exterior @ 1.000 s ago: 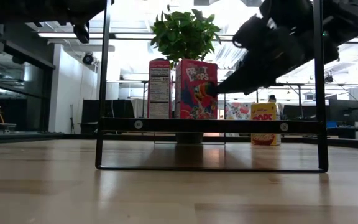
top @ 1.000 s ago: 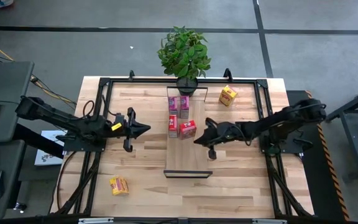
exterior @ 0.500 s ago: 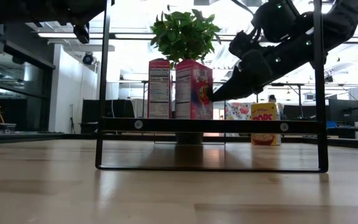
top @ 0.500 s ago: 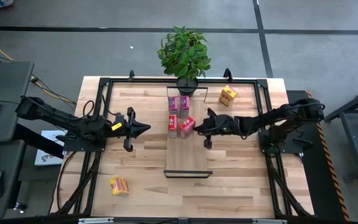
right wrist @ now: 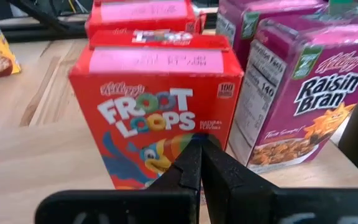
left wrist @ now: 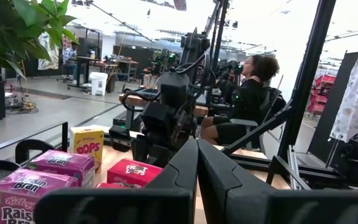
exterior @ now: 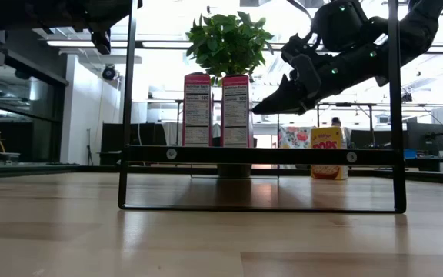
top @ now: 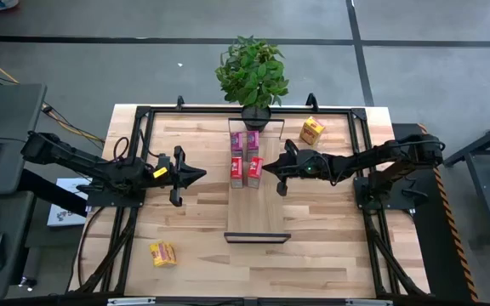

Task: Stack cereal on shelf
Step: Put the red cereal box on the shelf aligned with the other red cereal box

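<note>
Two pink cereal boxes (top: 245,140) and two red ones (top: 245,169) stand upright on the light-wood shelf board (top: 258,212). The right red box (top: 254,167) stands next to the other red box. My right gripper (top: 265,167) is shut, level at that box's broad front face (right wrist: 160,124). One yellow box (top: 312,130) lies on the table at the far right, another (top: 162,253) at the near left. My left gripper (top: 199,176) is shut and empty, left of the shelf. My right gripper has its shut fingertips (right wrist: 199,144) against the lower middle of the red box's broad front face (right wrist: 166,134). It comes level from the table's right side. The box stands upright on the shelf board, its narrow side toward the near edge (exterior: 235,110).
A potted plant (top: 253,72) stands at the shelf's far end. A black metal frame (top: 143,115) runs around the table. The shelf's near half (top: 258,217) is bare wood. A person sits in the room beyond (left wrist: 253,93).
My right gripper has gone toward the far edge and a little left, shut, pushing the right red box. The box has turned about upright on the shelf, from its broad face toward the near edge to standing parallel beside the other red box.
</note>
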